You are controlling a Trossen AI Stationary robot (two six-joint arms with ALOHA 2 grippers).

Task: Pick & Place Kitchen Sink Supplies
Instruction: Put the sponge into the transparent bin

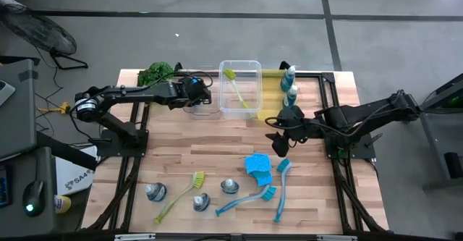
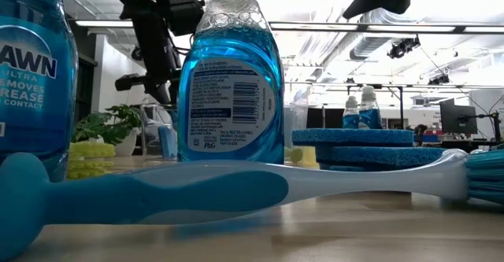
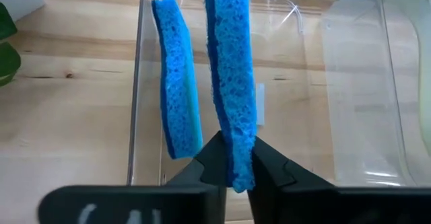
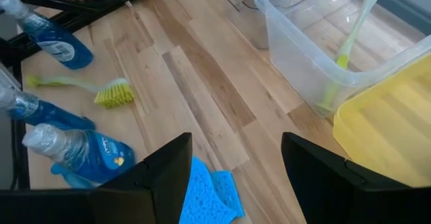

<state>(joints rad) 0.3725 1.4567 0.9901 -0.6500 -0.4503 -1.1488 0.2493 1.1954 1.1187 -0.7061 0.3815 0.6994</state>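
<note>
Left gripper [image 3: 232, 173] pinching a porous blue rectangular sponge [image 3: 232, 83] upright inside a small clear plastic bin [image 3: 145, 83], beside another blue sponge [image 3: 178, 83], right gripper [image 4: 236, 170] hovering spread above the wooden table [image 4: 202, 83].

On my low camera, the nearest bottle [image 2: 31, 73] at the left edge shows part of a white brand name, "AWN", with "ULTRA" and cut-off lines "EMOVES", "REASE", "CONTACT" under it. The middle bottle's [image 2: 230, 81] back label has a barcode and a "P&G" mark; its small print I cannot read.
</note>
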